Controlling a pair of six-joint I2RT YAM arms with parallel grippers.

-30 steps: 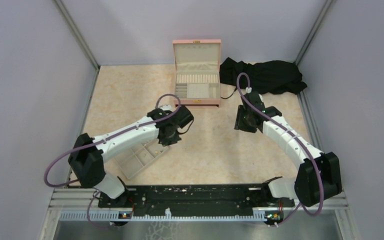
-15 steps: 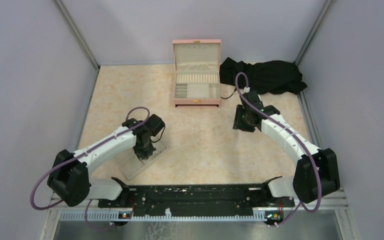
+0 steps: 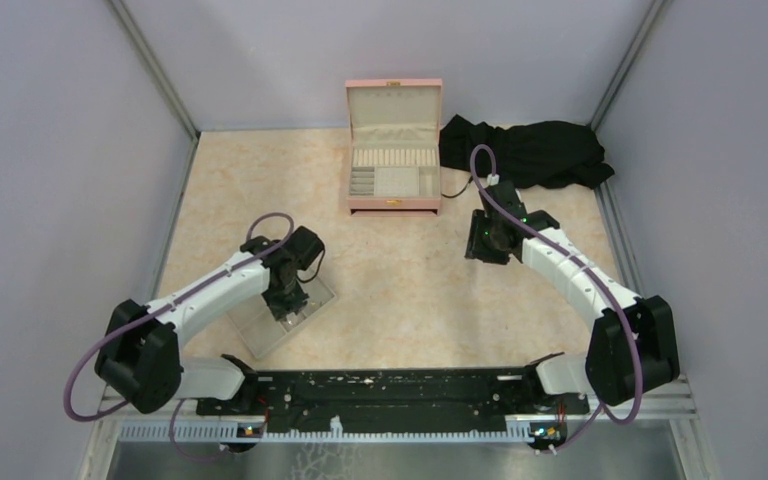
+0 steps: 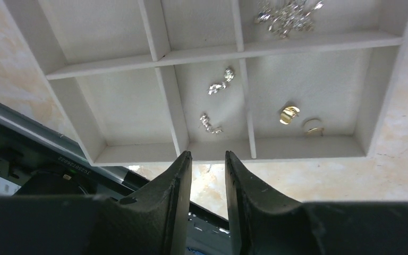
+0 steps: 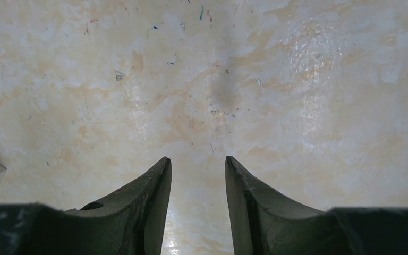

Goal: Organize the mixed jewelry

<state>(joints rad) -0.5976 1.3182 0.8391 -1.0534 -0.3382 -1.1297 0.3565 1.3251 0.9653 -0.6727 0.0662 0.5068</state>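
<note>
Left gripper, narrowly parted and empty, hovers over the tray of jewelry; a second ago it hung nearer frame centre.

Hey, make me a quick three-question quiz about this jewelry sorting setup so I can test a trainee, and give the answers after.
1. True or false: the pink box at the far side of the table has its lid up.
2. In the left wrist view, the row of the tray nearest the jaws has three compartments. Which one holds the two gold-coloured pieces? A: left in view. B: middle. C: right in view.
3. What lies below the jaws of the right arm?
Key: 1 true. 2 C. 3 Only bare tabletop; the jaws stand apart with nothing between them.
</note>
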